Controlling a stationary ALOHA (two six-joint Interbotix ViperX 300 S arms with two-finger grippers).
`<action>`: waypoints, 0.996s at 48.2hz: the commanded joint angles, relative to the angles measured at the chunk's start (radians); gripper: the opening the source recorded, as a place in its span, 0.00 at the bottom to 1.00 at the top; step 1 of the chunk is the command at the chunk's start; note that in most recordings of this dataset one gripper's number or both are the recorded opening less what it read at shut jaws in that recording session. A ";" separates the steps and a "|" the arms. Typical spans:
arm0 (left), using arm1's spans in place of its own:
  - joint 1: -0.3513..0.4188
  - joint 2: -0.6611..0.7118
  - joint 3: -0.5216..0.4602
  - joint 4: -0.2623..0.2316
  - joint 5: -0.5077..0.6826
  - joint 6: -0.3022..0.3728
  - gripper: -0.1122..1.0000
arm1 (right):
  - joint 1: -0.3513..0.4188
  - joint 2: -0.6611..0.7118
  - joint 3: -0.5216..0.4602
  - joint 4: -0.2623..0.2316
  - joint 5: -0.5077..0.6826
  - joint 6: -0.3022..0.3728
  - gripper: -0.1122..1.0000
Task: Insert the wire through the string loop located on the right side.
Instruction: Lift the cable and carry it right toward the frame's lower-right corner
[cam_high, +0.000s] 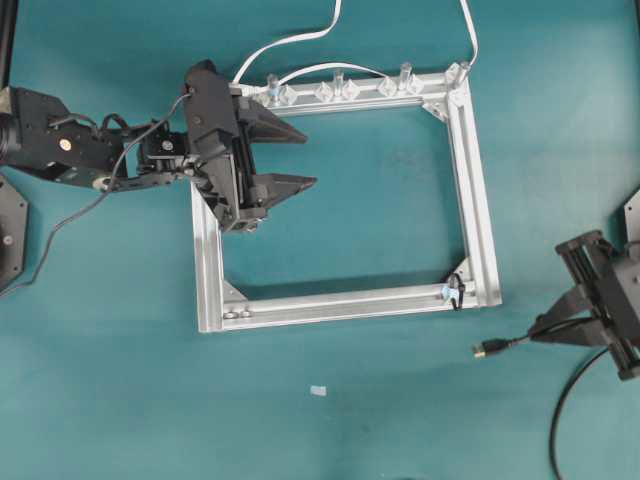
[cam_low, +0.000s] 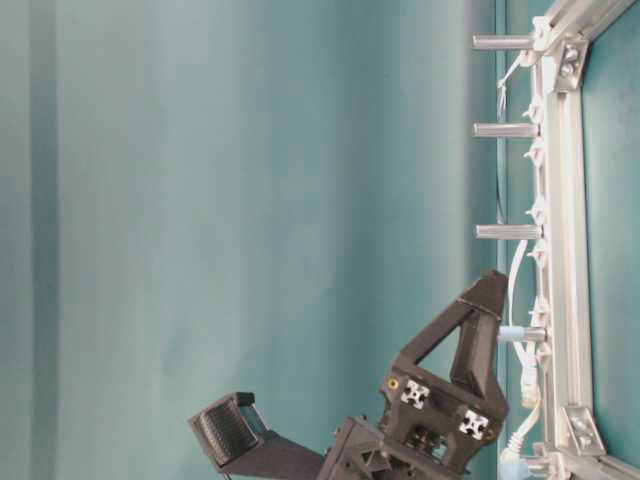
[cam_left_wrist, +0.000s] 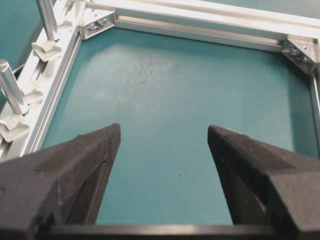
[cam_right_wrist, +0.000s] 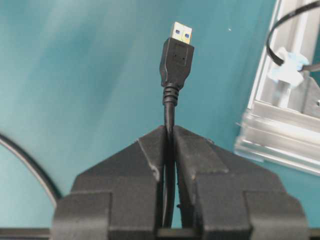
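Gripping the wire (cam_right_wrist: 170, 107) just behind its plug, the right gripper (cam_right_wrist: 169, 145) has its jaws clamped together on the cable, so the metal tip sticks out straight ahead of the fingertips. Seen from overhead, this gripper sits off the frame's (cam_high: 475, 190) bottom right corner, outside it, with the plug's long axis pointing toward the left. The string loop (cam_high: 456, 291) hangs at that same corner, on the bottom rail — near, up and slightly left of the plug, not yet in line with it. The left gripper (cam_high: 290, 158), fingers wide apart and empty, hovers over the frame's left rail — far from the loop, so the right arm is clearly the nearer one.
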 joint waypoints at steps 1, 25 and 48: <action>-0.005 -0.029 -0.015 0.003 -0.003 -0.006 0.79 | -0.026 -0.011 -0.002 -0.005 -0.014 -0.005 0.16; -0.005 -0.029 -0.015 0.002 -0.003 -0.006 0.79 | -0.176 -0.107 0.055 -0.067 0.005 -0.005 0.16; -0.002 -0.029 -0.017 0.002 -0.003 -0.005 0.79 | -0.221 -0.140 0.061 -0.103 0.043 -0.005 0.16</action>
